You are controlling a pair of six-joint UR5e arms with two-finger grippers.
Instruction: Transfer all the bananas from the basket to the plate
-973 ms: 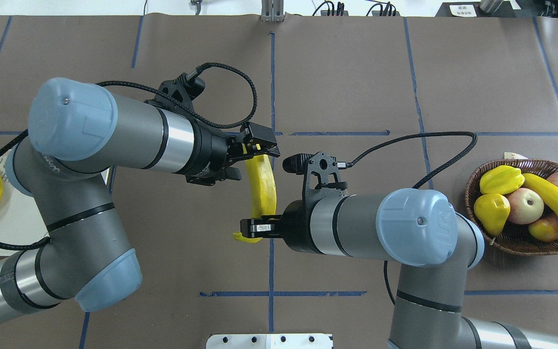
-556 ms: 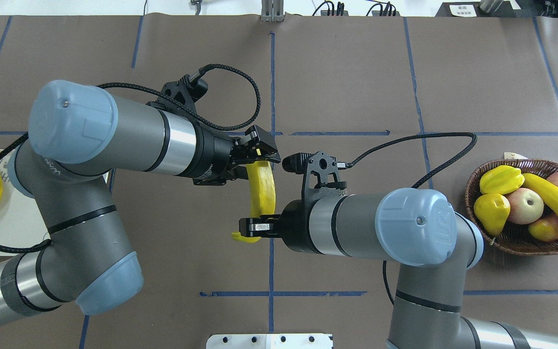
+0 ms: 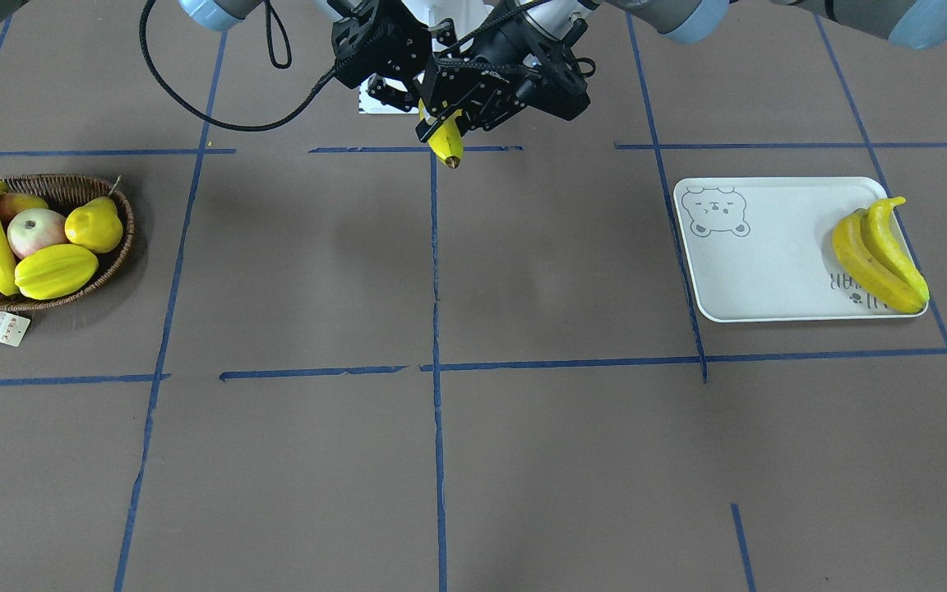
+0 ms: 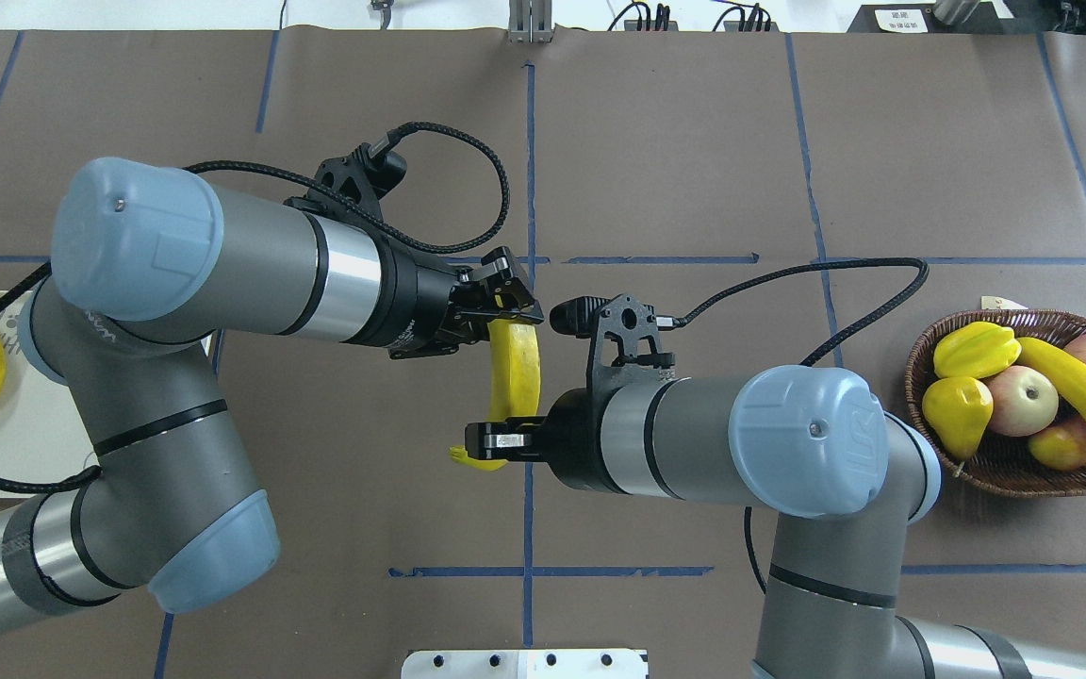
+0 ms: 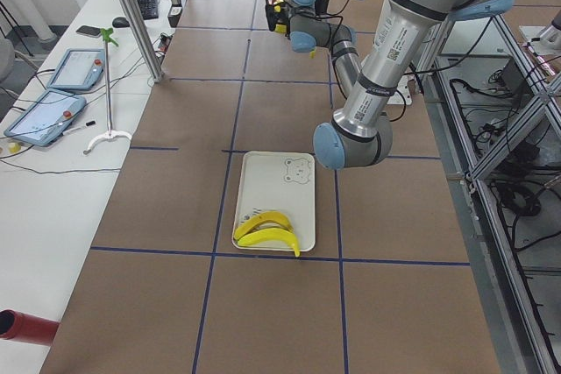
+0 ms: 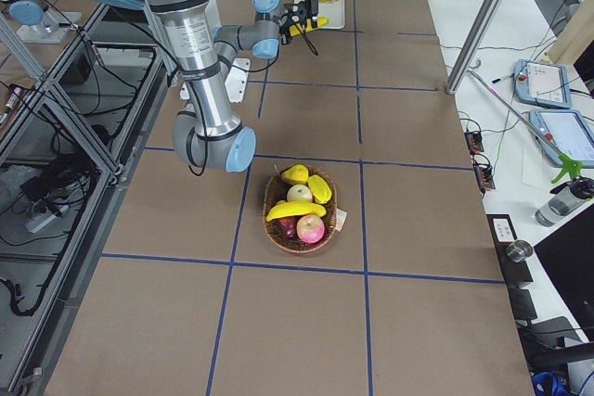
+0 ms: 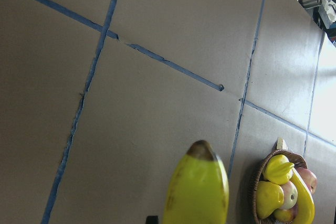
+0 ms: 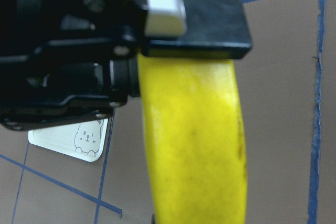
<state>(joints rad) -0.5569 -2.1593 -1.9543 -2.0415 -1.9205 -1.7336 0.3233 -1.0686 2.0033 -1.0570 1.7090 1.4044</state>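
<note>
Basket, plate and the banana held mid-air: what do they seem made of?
Basket: woven wicker, matte dark brown; the weave shows along its rim. Plate: probably plastic or melamine, smooth pale grey-white with a printed bear face. Banana: likely plastic imitation, glossy and evenly yellow with soft highlights.
</note>
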